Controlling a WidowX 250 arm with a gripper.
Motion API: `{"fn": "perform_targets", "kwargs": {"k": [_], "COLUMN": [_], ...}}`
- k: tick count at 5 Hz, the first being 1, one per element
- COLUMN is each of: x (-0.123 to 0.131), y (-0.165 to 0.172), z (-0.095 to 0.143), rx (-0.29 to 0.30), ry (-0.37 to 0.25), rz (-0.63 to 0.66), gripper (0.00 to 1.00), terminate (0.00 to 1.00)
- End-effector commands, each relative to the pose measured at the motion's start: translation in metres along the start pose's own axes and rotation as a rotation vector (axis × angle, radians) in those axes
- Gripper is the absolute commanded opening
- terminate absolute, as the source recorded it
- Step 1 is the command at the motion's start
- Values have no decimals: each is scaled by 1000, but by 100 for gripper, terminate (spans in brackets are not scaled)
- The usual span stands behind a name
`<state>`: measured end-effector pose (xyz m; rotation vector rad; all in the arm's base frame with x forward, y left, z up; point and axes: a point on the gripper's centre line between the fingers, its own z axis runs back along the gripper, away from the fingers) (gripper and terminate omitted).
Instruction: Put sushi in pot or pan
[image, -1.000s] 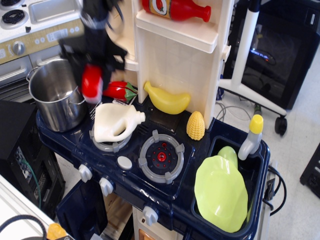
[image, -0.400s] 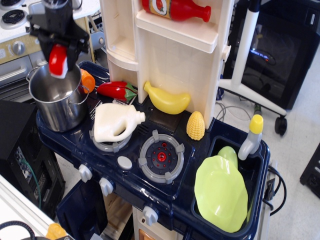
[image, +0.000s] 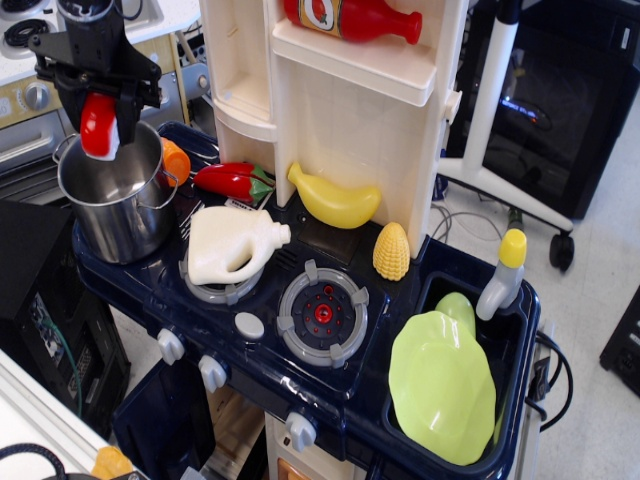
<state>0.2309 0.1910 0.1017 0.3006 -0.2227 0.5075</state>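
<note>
The sushi (image: 98, 126), a glossy red top on a white base, hangs upright in my black gripper (image: 99, 118), which is shut on it. It is held just above the open mouth of the shiny steel pot (image: 115, 205), over its back left part. The pot stands at the left end of the dark blue toy stove top (image: 290, 345), with loop handles at its sides. The inside of the pot looks bare where I can see it.
An orange toy (image: 175, 161) sits behind the pot. A red chili pepper (image: 232, 181), yellow banana (image: 333, 200), white milk jug (image: 230, 243) and corn cob (image: 391, 251) lie on the stove. A cream shelf unit (image: 345, 90) with a ketchup bottle (image: 355, 19) rises to the right.
My gripper has carried the sushi left and up from beside the chili pepper to over the pot, then a little further left and down toward the pot's mouth.
</note>
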Motion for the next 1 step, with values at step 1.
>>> {"fn": "perform_targets", "kwargs": {"k": [1], "x": [10], "y": [2], "z": [13], "rx": [6], "ry": [-41], "rz": [-2], "gripper": [100], "terminate": [100]}}
